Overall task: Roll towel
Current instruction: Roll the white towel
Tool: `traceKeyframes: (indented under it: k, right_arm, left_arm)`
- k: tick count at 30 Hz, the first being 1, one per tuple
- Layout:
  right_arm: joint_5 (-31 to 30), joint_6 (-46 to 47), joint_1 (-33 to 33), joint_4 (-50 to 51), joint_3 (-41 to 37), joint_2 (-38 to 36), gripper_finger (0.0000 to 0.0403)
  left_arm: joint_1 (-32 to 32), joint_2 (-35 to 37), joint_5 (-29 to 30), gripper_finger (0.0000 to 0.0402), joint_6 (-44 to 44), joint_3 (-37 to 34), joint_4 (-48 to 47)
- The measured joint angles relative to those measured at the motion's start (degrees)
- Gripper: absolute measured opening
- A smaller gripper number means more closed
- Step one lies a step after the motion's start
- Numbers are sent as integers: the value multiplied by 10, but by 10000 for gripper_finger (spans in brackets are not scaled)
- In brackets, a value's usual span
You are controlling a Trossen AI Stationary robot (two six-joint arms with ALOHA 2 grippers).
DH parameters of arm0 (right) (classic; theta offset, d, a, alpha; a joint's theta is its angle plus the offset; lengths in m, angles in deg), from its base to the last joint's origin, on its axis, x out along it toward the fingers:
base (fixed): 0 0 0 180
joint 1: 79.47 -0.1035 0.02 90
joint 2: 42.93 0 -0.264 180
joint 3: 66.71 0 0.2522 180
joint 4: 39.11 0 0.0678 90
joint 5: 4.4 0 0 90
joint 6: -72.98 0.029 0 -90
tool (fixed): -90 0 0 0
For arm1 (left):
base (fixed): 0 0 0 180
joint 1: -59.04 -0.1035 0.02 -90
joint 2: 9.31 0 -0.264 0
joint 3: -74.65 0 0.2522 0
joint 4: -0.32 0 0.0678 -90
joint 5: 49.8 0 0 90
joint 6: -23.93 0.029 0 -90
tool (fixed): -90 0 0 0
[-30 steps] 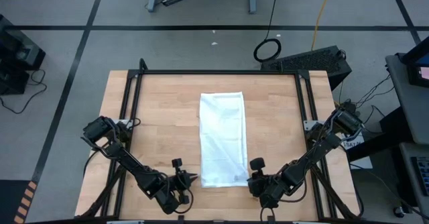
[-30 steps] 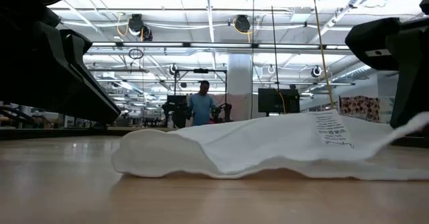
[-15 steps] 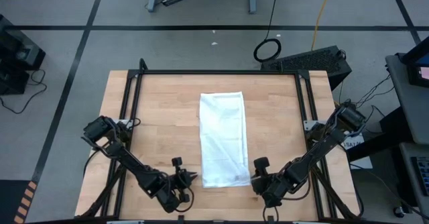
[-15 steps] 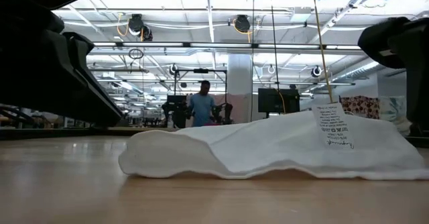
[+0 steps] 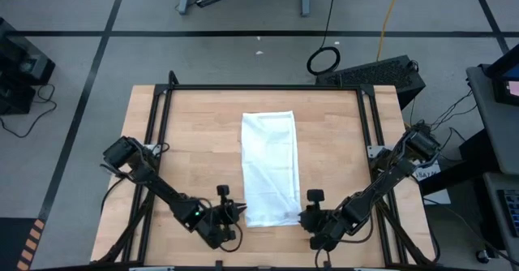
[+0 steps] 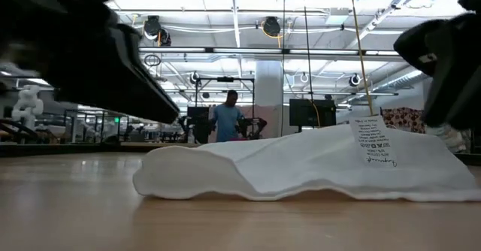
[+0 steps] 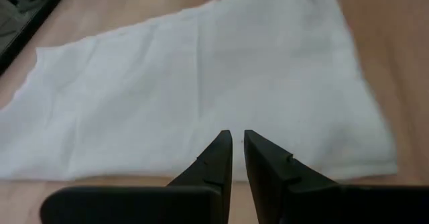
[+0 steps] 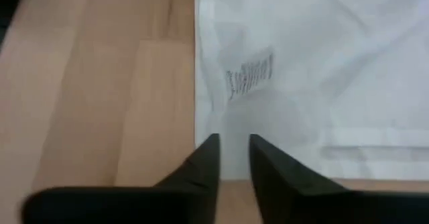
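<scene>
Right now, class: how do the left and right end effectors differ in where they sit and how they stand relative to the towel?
The left end effector sits off the towel's near left corner; the right end effector sits off its near right corner. The left fingers stand almost together; the right fingers show a slightly wider gap. Both point at the towel's near edge, holding nothing.

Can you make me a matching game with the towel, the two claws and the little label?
Things:
1. towel
2. left claw
3. right claw
4. label

Places:
A. at the towel's near left corner
B. sticking up from the towel
C. lying flat in the middle of the wooden table
D. at the towel's near right corner

Pairs: 1-C, 2-A, 3-D, 4-B
</scene>
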Motion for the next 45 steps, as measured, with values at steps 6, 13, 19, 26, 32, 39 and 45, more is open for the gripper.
traceKeyframes:
  k: [6,13,19,26,32,39,45]
  right_arm:
    - [18,12,0,-36,0,53,10]
    - [55,16,-1,-41,0,63,13]
    - [61,7,-2,-36,0,29,2]
    - [-22,5,-2,-37,0,16,3]
    - [-16,41,0,-38,0,27,4]
    - [18,63,0,-40,0,49,4]
    - [58,46,0,-61,0,56,4]
  left_arm:
    - [-64,-6,-119,48,49,-10,16]
    - [-99,-7,-164,48,90,-17,10]
    - [-106,-7,-188,48,90,-17,-9]
    - [-105,-4,-190,48,104,-17,3]
    - [-104,5,-190,48,106,-16,7]
    - [-105,5,-190,48,109,-17,14]
    - [-105,5,-189,48,109,-17,15]
